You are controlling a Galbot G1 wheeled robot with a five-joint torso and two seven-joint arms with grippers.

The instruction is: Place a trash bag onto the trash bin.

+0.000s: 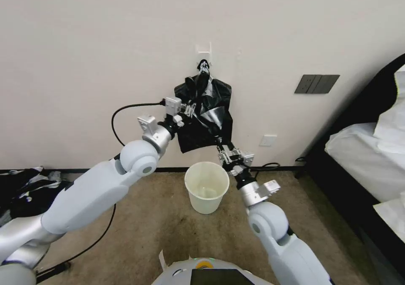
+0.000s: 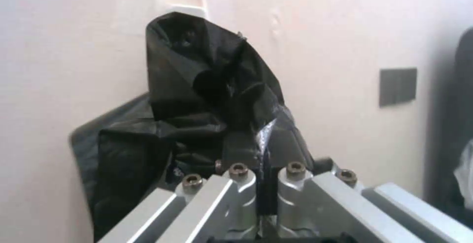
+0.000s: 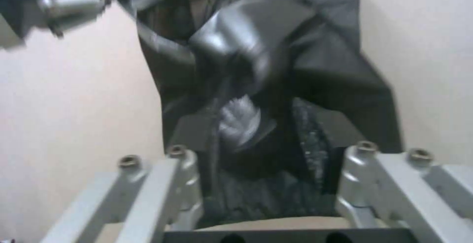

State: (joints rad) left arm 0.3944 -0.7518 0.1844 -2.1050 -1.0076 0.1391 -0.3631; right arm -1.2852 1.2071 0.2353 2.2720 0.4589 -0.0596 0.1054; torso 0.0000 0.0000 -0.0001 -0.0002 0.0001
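Left gripper (image 2: 266,184) on trash bag (image 1: 211,116)

Head camera looks down from afar; both wrist cameras closely share the blurred, seemingly same trash bag (image 2: 207,98).

Showing smooth pale-grey arm shells with round ball-like joints, brushed silver wrist cuffs, bare aluminium pincer linkages studded with brass-coloured screws, a black cable looping off the left wrist, a dark screen sitting on the base.
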